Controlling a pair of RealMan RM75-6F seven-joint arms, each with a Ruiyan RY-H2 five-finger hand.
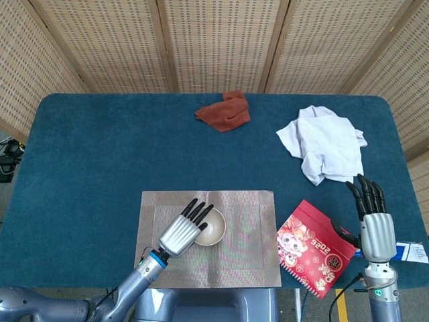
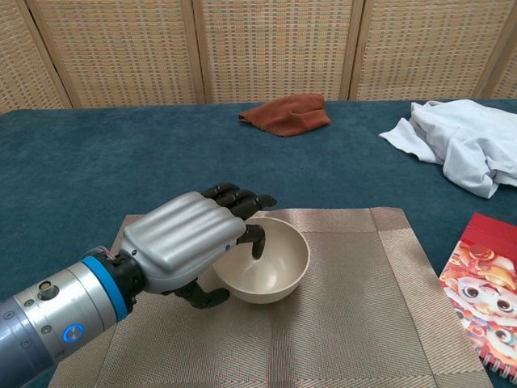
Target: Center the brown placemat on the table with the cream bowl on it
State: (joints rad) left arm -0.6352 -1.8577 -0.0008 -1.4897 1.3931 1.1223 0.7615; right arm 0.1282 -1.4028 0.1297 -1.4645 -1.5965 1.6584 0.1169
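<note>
My left robot hand (image 2: 190,242) has let go of cream bowl (image 2: 271,263) at its left rim, one finger hooked inside. Bowl sits on brown placemat (image 1: 248,231), near its middle. Bowl placement looks nearly done; hand withdrawal left. Placemat lies at near edge of counter (image 1: 100,147), so centering looks undone. Bowl smooth, round, matte; placemat flat, woven, rectangular. Counter top blue, felt-like. Right robot hand (image 1: 377,228) empty, fingers extended, apart.
</note>
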